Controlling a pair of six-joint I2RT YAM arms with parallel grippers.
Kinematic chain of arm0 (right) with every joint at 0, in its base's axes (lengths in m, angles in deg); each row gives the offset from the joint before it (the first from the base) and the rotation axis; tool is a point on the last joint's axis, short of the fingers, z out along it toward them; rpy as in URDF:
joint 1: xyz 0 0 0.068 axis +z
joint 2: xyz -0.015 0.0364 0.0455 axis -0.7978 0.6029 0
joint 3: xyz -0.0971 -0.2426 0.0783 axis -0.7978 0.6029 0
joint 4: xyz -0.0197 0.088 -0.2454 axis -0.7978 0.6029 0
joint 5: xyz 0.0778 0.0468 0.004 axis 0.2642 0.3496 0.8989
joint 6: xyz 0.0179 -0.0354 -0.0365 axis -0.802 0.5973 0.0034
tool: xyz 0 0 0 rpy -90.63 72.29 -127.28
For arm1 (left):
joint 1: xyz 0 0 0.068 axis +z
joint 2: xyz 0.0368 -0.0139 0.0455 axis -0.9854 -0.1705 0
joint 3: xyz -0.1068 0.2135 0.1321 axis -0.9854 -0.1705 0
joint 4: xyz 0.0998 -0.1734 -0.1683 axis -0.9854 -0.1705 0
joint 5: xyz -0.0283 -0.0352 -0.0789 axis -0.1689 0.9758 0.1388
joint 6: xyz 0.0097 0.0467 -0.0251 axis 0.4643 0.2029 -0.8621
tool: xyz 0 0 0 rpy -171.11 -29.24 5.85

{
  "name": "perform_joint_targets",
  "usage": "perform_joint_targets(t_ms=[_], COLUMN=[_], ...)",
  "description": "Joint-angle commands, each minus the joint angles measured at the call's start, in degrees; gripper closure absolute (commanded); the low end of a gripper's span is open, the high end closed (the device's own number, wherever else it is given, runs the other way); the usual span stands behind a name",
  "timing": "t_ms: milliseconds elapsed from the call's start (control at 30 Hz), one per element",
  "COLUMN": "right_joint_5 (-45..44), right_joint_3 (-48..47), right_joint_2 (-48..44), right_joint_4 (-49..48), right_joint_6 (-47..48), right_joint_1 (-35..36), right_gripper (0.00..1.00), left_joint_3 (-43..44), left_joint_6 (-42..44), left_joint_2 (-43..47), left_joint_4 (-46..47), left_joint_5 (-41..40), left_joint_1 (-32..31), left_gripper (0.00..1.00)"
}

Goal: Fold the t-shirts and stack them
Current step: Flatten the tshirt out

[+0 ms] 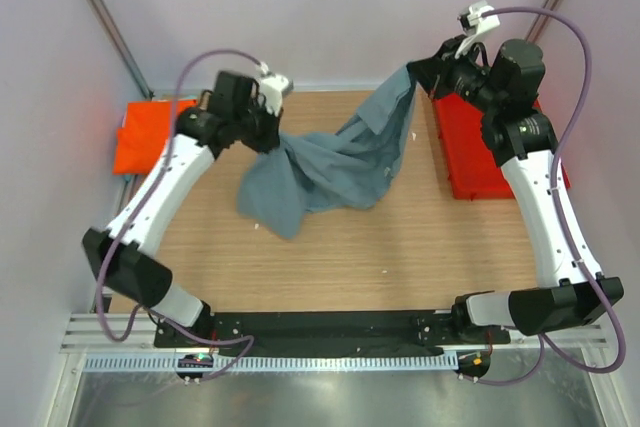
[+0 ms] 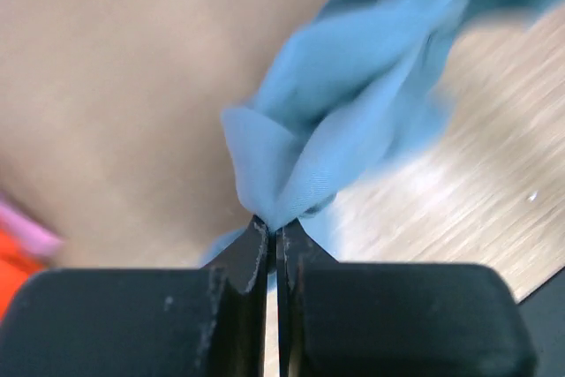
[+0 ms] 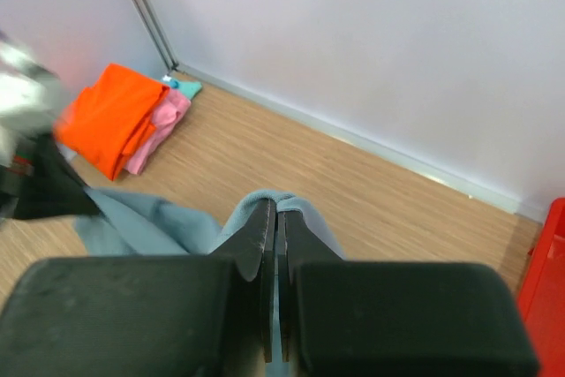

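While both arms stood over the pale wooden table [image 1: 350, 247], we logged one item in hand: a large dusty grey-blue short-sleeved cloth t-shirt [image 1: 330, 162]. It was slung between the two tools, its upper end raised at the far right and its bulk sagging in a crumpled heap onto the boards near the middle. Left gripper [image 2: 275, 234]: clenched on a thin gathered fold of that shirt, the cloth bunching out just past the fingertips. Right gripper [image 3: 276, 218]: likewise clamped on a fold of the same shirt, held high beside the red plastic bin [image 1: 470, 152]. Also listed, at the far left edge: a folded bright orange cloth t-shirt [image 1: 140, 137] lying over a pink cloth t-shirt [image 3: 163, 125], well apart from the held one. Risks, as we judged them: each hold was a narrow pinch, so a hard pull apart could slide the cloth free. The garment looked twisted, so laying it down as it hung would likely set creases. The raised end hung near the bin, where trailing cloth might snag the rim.
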Motion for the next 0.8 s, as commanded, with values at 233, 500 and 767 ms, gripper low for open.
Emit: perform_joint_targets(t_ms=[233, 500, 767], right_joint_5=[-0.97, -2.19, -5.26], right_joint_3=[2.11, 7.57, 10.56], right_joint_2=[-1.23, -3.6, -4.4], right_joint_4=[-3.11, -2.32, 1.2], right_joint_6=[-0.98, 0.42, 2.71], right_joint_1=[-0.34, -0.25, -0.25], right_gripper=[0.99, 0.98, 0.99], left_joint_3=[4.82, -1.89, 2.76], left_joint_6=[1.22, -0.1, 8.06], left_joint_2=[7.11, 13.44, 2.24], left_joint_4=[-18.57, -15.76, 1.44], left_joint_5=[1.3, -0.17, -20.39], left_joint_1=[-11.48, -12.29, -11.33], left_gripper=[0.88, 0.2, 0.08])
